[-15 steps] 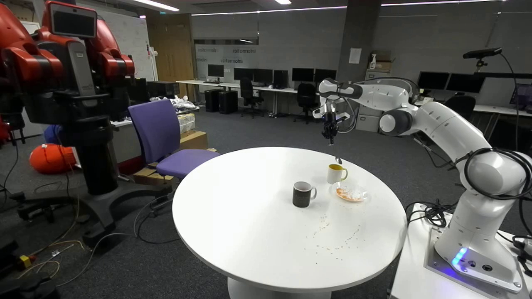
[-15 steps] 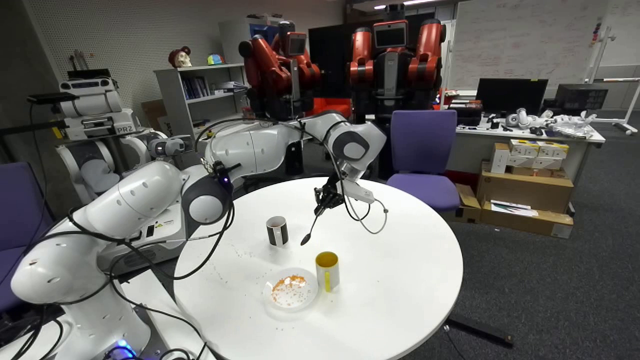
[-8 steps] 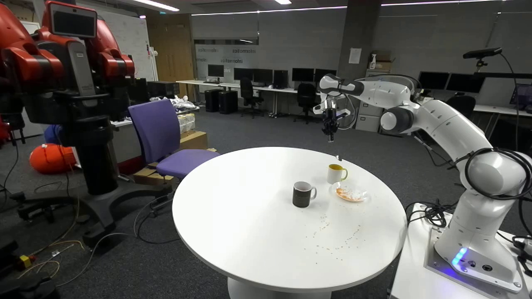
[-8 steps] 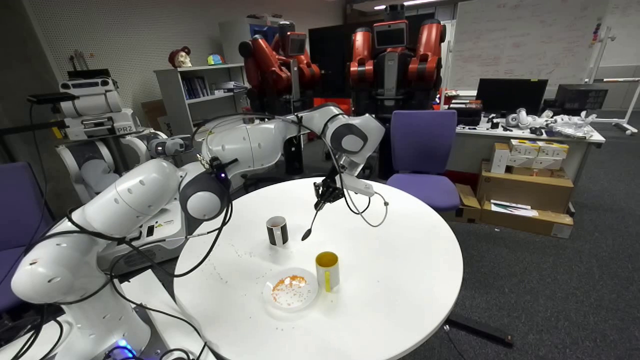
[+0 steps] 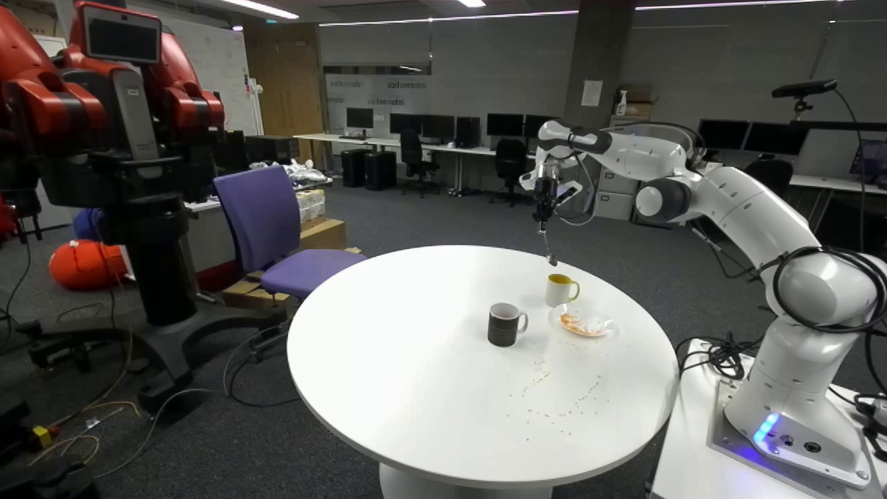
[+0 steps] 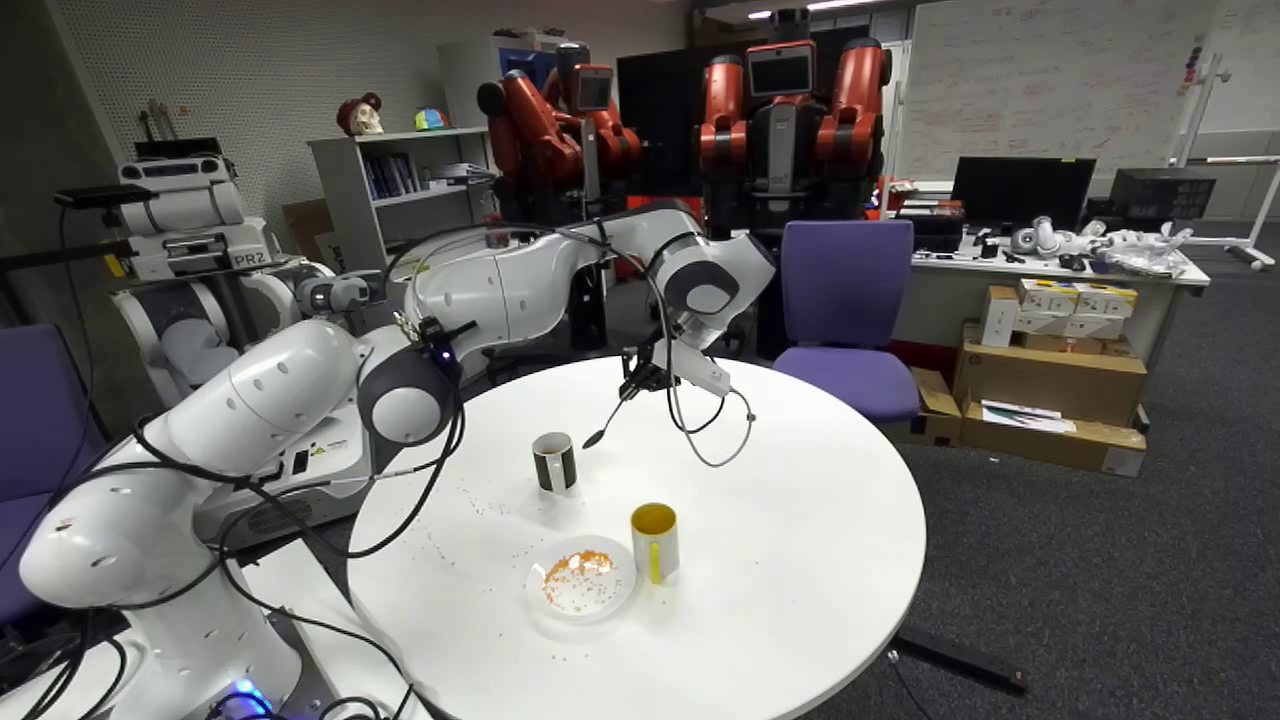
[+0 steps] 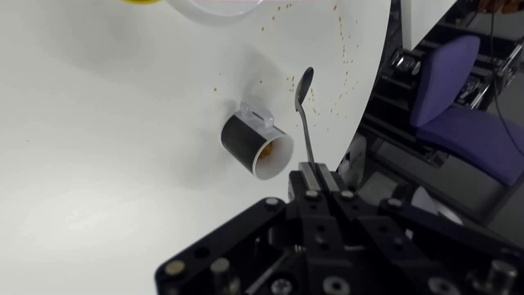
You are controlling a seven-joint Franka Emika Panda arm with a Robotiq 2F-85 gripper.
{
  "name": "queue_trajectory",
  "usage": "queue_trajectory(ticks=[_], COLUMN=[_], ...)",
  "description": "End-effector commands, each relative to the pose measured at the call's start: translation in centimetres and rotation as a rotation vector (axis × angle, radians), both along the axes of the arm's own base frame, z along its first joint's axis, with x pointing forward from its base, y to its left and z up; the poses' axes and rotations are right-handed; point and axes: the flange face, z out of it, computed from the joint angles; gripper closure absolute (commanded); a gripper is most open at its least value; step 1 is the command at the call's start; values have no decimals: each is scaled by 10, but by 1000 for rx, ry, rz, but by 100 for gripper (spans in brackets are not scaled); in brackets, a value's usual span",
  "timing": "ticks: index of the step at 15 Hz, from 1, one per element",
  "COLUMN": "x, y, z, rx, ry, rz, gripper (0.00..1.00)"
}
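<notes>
My gripper (image 7: pixel 314 167) is shut on the handle of a dark metal spoon (image 7: pixel 304 84). The spoon hangs tilted, bowl end down, above the round table, as an exterior view (image 6: pixel 594 438) also shows. Beside it in the wrist view is a black-and-white mug (image 7: pixel 243 141), upright on the table in both exterior views, with something orange inside. The spoon's bowl is apart from this mug. A white mug with yellow inside and handle (image 6: pixel 668 555) stands by a clear plate (image 6: pixel 540 603) bearing orange and white bits. Only their edges enter the wrist view.
Small orange crumbs (image 7: pixel 344 51) are scattered over the white round table (image 5: pixel 416 346). Purple chairs (image 5: pixel 260 215) stand around it. A red robot (image 6: pixel 780 130) stands behind the table. Loose cables (image 6: pixel 690 440) hang from my arm near the wrist.
My gripper has tilted and swung the spoon; in an exterior view its bowl has moved up and left, nearer the black-and-white mug. Mugs and plate have stayed put.
</notes>
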Motion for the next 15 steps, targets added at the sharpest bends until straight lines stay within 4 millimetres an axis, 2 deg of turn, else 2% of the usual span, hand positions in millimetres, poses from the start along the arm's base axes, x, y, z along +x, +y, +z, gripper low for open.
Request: queue_trajectory(ticks=[1,4,8,12,15], x=[18,41,67,77,74], y=[17,42,93,148,174], z=[10,3,-18,-40,-49], rx=[37,21,-9,-12,-20], ry=[-22,-53,-60,-18,24], rz=[-126,-190,-186,-112,-36], gripper=[99,99,99,99,99])
